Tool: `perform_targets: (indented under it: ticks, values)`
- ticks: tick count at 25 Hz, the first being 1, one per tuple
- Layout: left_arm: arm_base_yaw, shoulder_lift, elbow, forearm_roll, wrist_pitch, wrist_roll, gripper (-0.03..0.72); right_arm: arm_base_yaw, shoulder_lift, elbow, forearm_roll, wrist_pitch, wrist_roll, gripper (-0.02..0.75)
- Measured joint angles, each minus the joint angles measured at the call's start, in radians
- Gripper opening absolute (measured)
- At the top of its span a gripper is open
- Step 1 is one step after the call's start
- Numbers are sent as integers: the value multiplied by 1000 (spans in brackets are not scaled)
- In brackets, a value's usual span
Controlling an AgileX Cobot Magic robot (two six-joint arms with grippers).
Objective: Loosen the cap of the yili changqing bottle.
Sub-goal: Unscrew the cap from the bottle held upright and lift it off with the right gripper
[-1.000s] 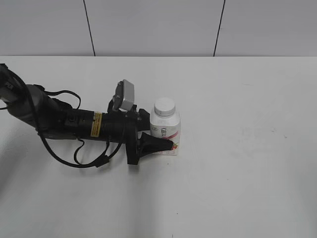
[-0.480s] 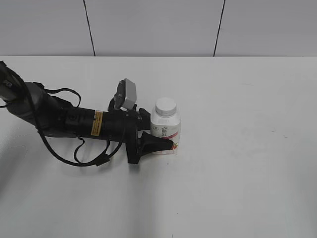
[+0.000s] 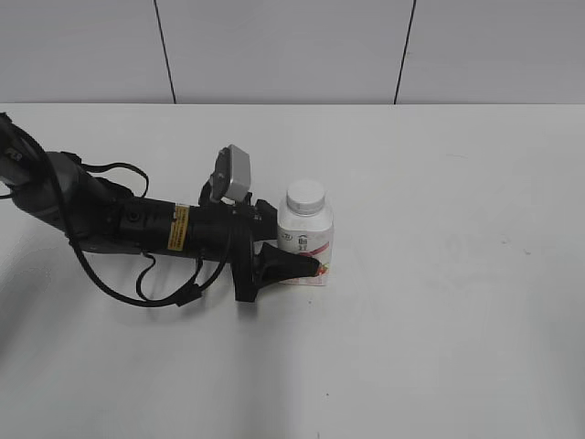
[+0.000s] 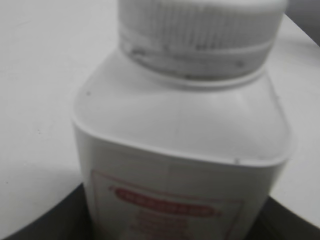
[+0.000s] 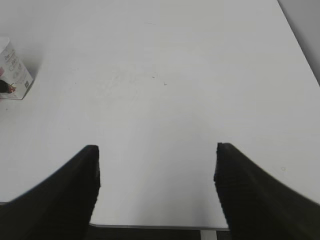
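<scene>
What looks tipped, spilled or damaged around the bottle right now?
Nothing stands out. The yili changqing bottle stands upright with its cap on, clamped low by the left gripper; the table shows no spill.

Right claw (image 5: 156, 187) spread wide over white table (image 5: 175, 90), bottle (image 5: 14, 70) apparently far left

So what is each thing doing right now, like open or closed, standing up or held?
yili changqing bottle: standing upright on the table, gripped low on its body.
cap: on the bottle's neck, nothing touching it.
left gripper: shut on the bottle's lower part.
right gripper: open, empty, above bare table, away from the bottle.
</scene>
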Motion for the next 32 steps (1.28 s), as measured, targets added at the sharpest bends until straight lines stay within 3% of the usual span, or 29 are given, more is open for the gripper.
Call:
perform_targets:
  ticks: [7,16,25,32]
  values:
    - [0,-19,0,26,34,-14,415,0,110,-36,11,0,28,564]
    - [0,-19,0,27,34,-17,415,0,409,-122,185,-106,23,564]
    - [0,-19,0,28,32,-17,415,0,875,-351,245,71,22,564]
    - [0,-19,0,30,31,-17,415,1,1073,-509,287,107,49,564]
